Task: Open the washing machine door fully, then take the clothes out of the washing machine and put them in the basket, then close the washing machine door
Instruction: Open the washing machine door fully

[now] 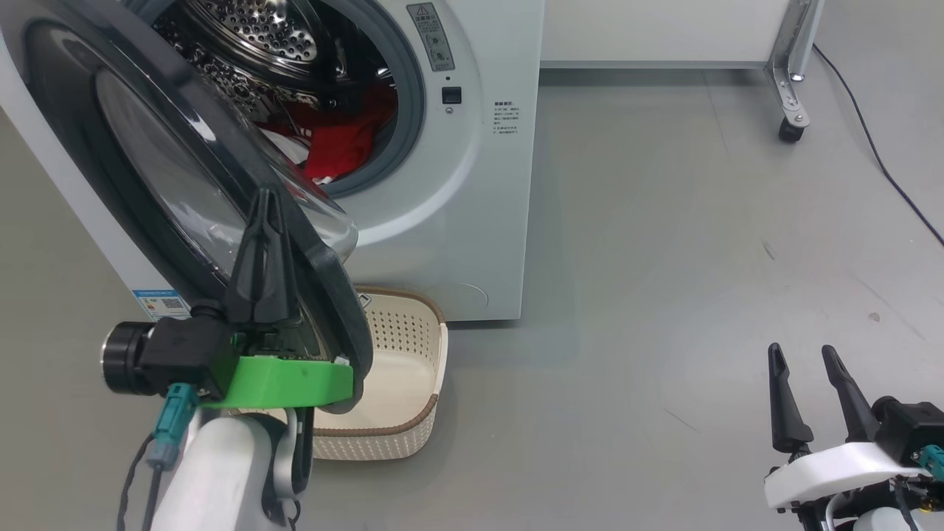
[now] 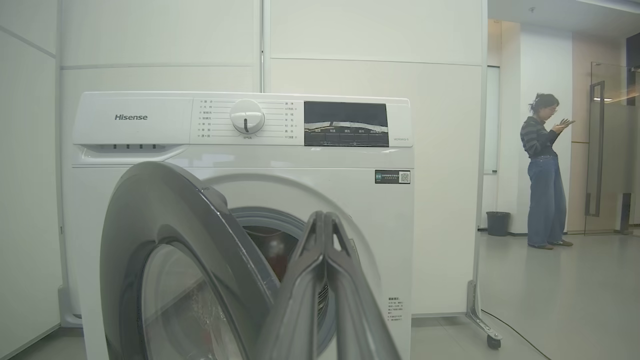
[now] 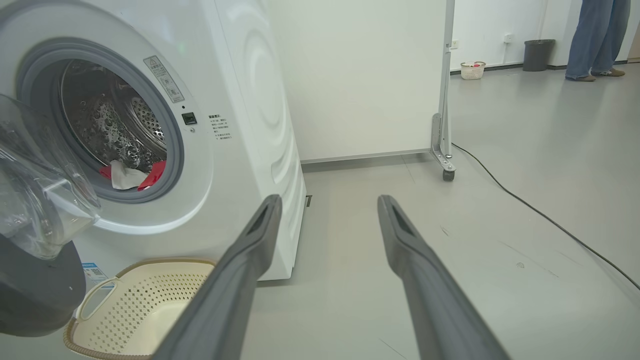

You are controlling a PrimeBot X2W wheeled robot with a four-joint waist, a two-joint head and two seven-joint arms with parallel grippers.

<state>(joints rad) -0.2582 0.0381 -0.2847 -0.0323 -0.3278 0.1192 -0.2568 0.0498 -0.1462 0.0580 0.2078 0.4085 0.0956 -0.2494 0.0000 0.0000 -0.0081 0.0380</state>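
Left claw (image 1: 267, 195) is working step 1, the door opening. Judging by the layout, that step is only partway done & nothing after it is started. The claw is sitting clenched, fingers pressed together w/ nothing btwn them, tips pointing up along the free edge of the washing machine door (image 1: 328, 276). It's prob touching the black rim, but actual contact isn't clear. In the left wrist view the same shut claw (image 2: 324, 217) is rising just right of the door's (image 2: 165, 210) edge.

The door is hanging partway open, glass bowl bulging back toward the drum, so it's needing more swing to count as fully open. Behind it the washing machine (image 1: 479, 184) is showing its drum, w/ the clothes (image 1: 346, 140), red w/ a bit of white, lying in the bottom. None are out.

The basket (image 1: 435, 346) is sitting on the floor just in front of the machine, partly under the door's lower edge. What's showing of its inside looks empty.

Right claw (image 1: 802, 354) is waiting well apart at lower right, released, fingers spread wide, holding nothing & touching nothing, over the floor.

Left to do: finishing the door swing, moving the garments to the basket, closing up.
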